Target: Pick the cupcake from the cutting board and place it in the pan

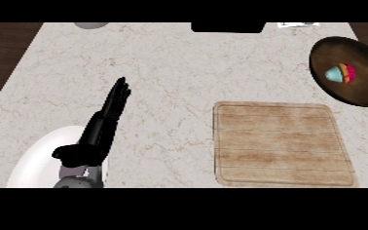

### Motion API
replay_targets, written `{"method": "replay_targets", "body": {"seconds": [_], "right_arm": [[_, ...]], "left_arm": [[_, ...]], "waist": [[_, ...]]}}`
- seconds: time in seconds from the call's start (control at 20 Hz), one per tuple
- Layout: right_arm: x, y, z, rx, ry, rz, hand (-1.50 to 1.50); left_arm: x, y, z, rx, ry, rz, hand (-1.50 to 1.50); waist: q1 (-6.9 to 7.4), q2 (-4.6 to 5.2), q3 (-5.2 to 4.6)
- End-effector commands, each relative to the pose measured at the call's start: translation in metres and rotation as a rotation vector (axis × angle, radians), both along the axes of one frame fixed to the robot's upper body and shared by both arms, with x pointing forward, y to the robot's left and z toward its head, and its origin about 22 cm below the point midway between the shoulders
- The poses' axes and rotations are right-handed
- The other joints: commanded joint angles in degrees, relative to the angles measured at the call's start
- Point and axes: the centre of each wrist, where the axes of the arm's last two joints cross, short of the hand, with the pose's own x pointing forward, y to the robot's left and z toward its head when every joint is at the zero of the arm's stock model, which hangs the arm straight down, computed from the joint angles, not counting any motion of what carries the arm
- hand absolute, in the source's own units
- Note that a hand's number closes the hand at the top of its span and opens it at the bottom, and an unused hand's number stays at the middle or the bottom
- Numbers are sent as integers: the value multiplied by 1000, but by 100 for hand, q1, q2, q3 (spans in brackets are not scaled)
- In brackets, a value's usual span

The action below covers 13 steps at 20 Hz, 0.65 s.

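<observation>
The cupcake [340, 73], with a light blue wrapper and pink top, lies on its side inside the dark brown pan [327, 80] at the right edge of the counter. The wooden cutting board [283, 143] at the lower right has nothing on it. My left hand [97, 131] shows at the lower left, open, fingers straight and pointing up the counter, thumb out to the left. My right hand is not visible.
A white plate [39, 163] sits at the lower left, partly under my left forearm. A grey round object [91, 25] and a black object [227, 27] stand at the counter's far edge. Dark wood floor borders the counter on the left.
</observation>
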Motion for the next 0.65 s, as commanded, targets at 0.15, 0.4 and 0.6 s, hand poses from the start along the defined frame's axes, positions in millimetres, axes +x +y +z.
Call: {"method": "replay_targets", "body": {"seconds": [0.15,0.4,0.6], "right_arm": [[-6,-4,0,10,-43,98,-150],[-4,2,-9,-11,-51,99,-150],[-19,-9,-3,-81,-99,54,-150]], "left_arm": [[3,-1,1,6,7,-7,0],[-5,-5,-9,10,7,-8,0],[1,-8,0,-11,3,-1,0]], "waist": [[7,-1,-4],[19,-10,-7],[-17,-4,0]]}}
